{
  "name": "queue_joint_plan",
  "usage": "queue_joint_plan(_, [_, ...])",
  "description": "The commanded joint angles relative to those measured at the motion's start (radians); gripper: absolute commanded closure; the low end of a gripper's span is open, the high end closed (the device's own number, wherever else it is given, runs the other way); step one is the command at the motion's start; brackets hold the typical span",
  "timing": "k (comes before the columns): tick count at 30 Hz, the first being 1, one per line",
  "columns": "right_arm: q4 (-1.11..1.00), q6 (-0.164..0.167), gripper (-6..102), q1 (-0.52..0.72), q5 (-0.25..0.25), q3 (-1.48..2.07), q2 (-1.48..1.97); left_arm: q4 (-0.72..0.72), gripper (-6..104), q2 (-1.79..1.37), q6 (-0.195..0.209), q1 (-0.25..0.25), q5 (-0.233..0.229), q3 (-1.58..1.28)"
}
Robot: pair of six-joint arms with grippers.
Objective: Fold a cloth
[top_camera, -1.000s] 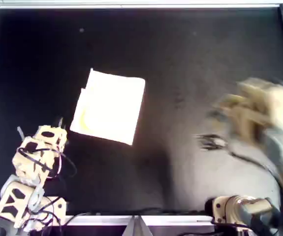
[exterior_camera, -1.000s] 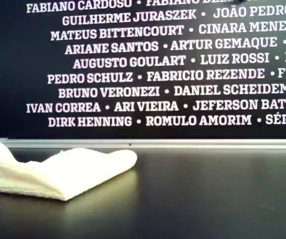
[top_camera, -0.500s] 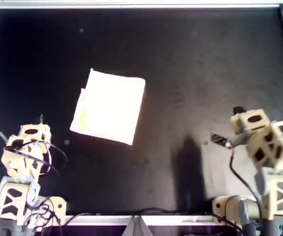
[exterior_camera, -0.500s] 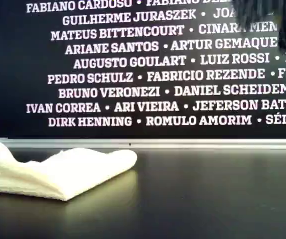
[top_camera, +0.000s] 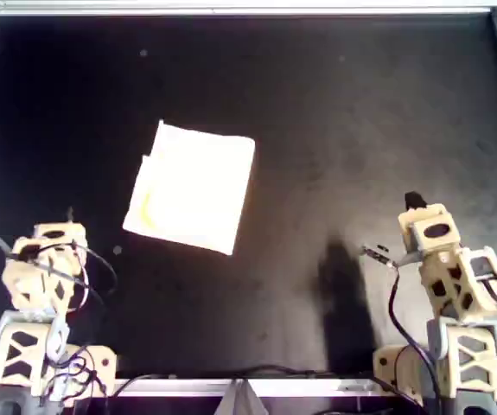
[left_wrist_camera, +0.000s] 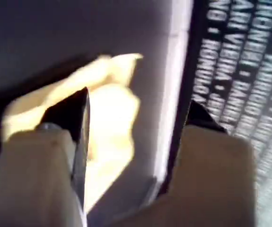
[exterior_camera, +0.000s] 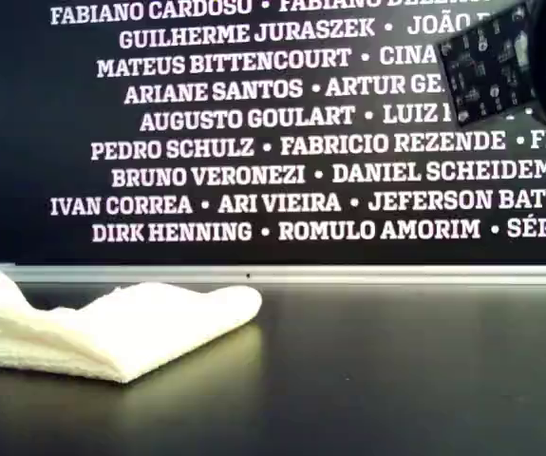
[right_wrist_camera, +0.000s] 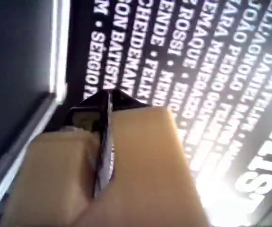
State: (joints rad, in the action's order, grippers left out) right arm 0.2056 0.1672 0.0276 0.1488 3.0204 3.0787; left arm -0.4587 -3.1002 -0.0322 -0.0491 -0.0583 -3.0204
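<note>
Overhead, the cloth lies folded into a compact rectangle left of centre on the black table, which suggests the fold is done; both arms sit at the near edge, well apart from it, the right one more upright than half a second ago. The exterior view shows the cloth resting at its left, unmoved. My first gripper looks toward the cloth with jaws spread and empty. My second gripper has its jaws pressed together, holding nothing
</note>
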Motion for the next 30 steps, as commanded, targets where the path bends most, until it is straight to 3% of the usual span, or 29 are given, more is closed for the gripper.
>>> queue_joint_plan(1, [-0.046, 0.006, 95, 0.011, -0.006, 0.017, 0.04, -0.087, 27, -0.018, -0.006, 0.026, 0.002, 0.012])
queue_joint_plan(5, [-0.028, 0.006, 96, 0.014, -0.005, 0.017, 0.037, -0.183, 29, -0.018, -0.006, 0.026, 0.002, 0.012])
queue_joint_plan(8, [-0.026, 0.006, 96, 0.057, -0.005, 0.017, 0.037, -0.21, 37, -0.018, -0.006, 0.026, 0.002, 0.012])
queue_joint_plan(12, [0.028, 0.005, 96, 0.08, -0.005, 0.017, 0.035, -0.213, 57, -0.018, -0.006, 0.026, 0.002, 0.012])
queue_joint_plan(18, [0.41, -0.005, 96, 0.074, -0.005, 0.017, 0.038, -0.213, 94, -0.018, -0.006, 0.026, 0.002, 0.012])
queue_joint_plan(20, [0.48, 0.005, 96, 0.072, -0.005, 0.017, 0.038, -0.213, 102, -0.018, -0.006, 0.028, 0.002, 0.012])
queue_joint_plan(30, [0.529, -0.008, 96, 0.064, -0.005, 0.017, 0.037, -0.31, 98, -0.017, -0.005, 0.063, 0.002, 0.012])
